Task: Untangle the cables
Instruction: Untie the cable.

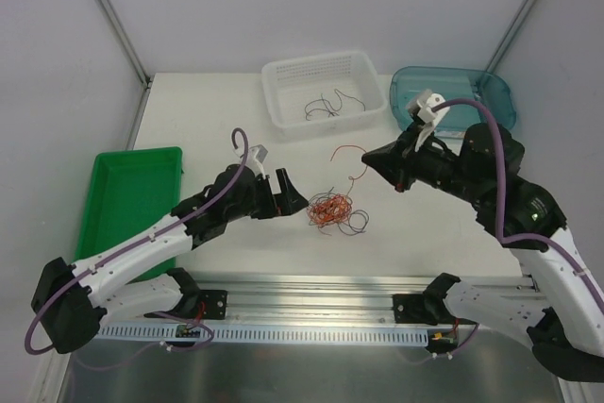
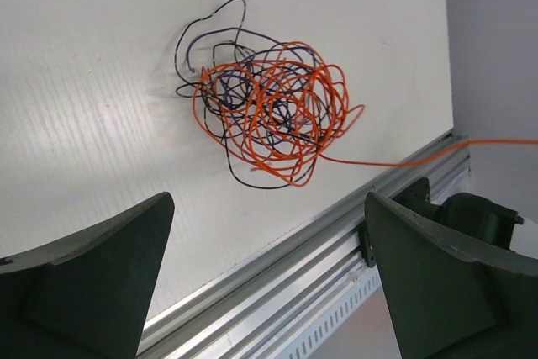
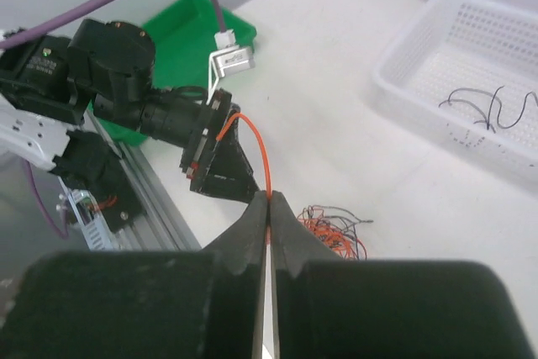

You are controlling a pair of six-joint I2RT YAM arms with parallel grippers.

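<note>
My right claw [image 3: 269, 201] is pinched shut on one orange wire [image 3: 259, 153], which curls up just past its tips. The rest of the cables [image 3: 334, 229] lie in a small messy ball on the table [image 3: 336, 124], low down and a little to the left of that claw. My left claw [image 2: 267, 203] is wide open and holds nothing, and the ball sits right in front of it, not touching its two fingers [image 2: 101, 275].
</note>
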